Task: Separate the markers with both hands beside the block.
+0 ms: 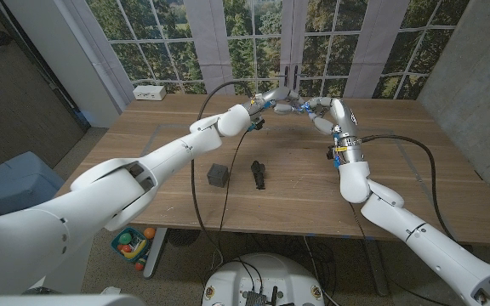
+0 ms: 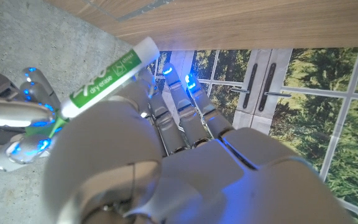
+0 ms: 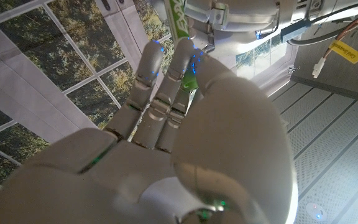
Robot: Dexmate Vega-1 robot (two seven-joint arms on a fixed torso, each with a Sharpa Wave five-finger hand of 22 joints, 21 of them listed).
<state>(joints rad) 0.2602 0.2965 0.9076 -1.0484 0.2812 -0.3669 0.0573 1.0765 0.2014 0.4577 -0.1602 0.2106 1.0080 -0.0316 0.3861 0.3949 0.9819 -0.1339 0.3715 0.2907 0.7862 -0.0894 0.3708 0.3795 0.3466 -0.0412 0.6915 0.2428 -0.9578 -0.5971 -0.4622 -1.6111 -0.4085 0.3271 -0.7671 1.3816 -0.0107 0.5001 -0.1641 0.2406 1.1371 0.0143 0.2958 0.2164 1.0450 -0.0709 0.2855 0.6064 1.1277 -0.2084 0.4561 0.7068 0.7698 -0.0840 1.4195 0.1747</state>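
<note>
Fingers of both hands grip one green marker point(image 2: 107, 78), its long axis spanning between them.

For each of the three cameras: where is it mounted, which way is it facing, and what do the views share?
Head view: on the head, looking down at the table; both arms, left hand, right hand, block.
Left wrist view: along the left hand toward the windows.
Right wrist view: along the right hand.
Shared: the green marker.

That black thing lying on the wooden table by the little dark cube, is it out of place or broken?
It looks like a black marker lying loose beside the small dark grey block, apart from it. Nothing looks broken or spilled; the picture is too small to tell more.
</note>
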